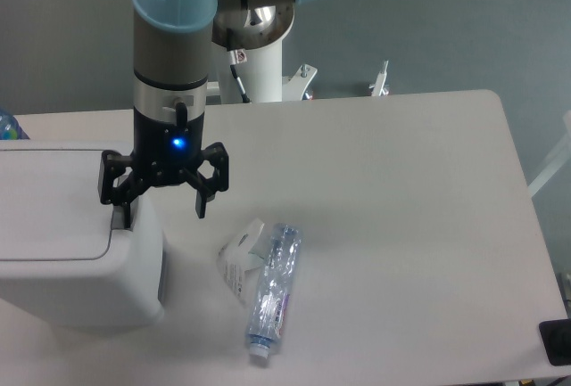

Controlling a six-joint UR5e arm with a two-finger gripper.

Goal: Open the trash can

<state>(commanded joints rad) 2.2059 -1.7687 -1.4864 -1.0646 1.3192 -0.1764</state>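
Observation:
The trash can [62, 252] is a large white boxy bin at the left edge of the table, its flat lid down. A grey push tab [118, 219] sits on its right edge. My gripper [163, 211] hangs over the bin's right edge, open and pointing down. Its left finger [124, 210] stands at the grey tab and looks to touch it; its right finger [201, 199] hangs in the air past the bin's side. Nothing is between the fingers.
A crushed clear plastic bottle [273, 288] lies on the white table [401, 225] right of the bin, with a crumpled white paper [239, 258] beside it. The arm's white base post [260, 65] stands at the table's back edge.

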